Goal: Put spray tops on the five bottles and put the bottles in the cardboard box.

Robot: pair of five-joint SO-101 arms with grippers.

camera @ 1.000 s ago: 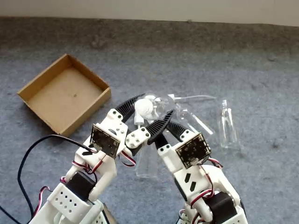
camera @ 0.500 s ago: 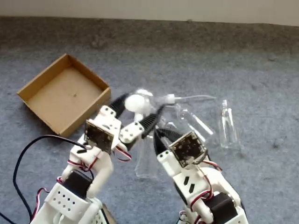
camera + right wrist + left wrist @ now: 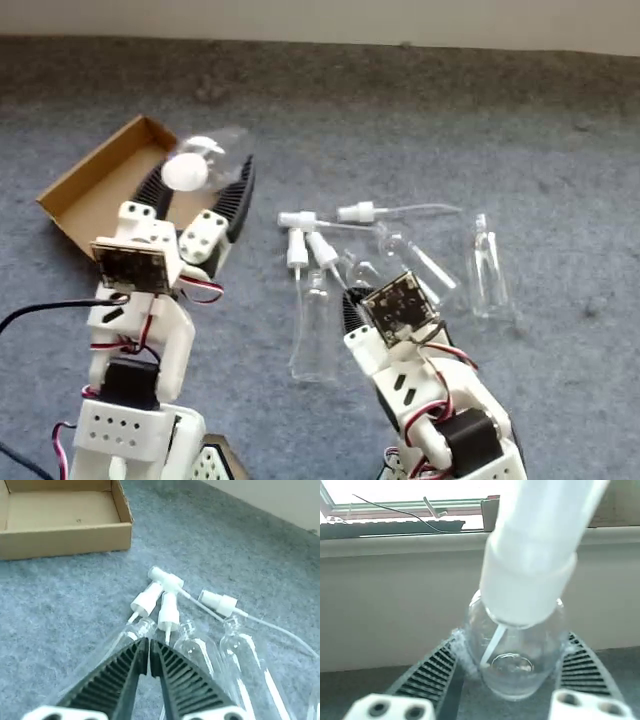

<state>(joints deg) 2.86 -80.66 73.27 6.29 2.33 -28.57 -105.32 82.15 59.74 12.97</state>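
Bottle (image 3: pixel 514 672), capped, sits clamped in left hand (image 3: pixel 200 182).

We see grey carpet (image 3: pixel 560 150) as work surface here. Far left on it, cardboard box (image 3: pixel 88 162). Four white spray tops (image 3: pixel 298 250) bunched mid-carpet, clear bottles (image 3: pixel 315 335) lying just beside them, lone bottle (image 3: pixel 487 270) further right, apart.

The held bottle (image 3: pixel 222 152) over the cardboard box (image 3: pixel 75 195) is a blur in the high view, and the left arm (image 3: pixel 140 300) hides much of the box's near side. In the left wrist view its spray top (image 3: pixel 535 550) is fuzzy and cut off at the edge. The right gripper (image 3: pixel 149 647) covers parts of perhaps two lying bottles (image 3: pixel 200 650).
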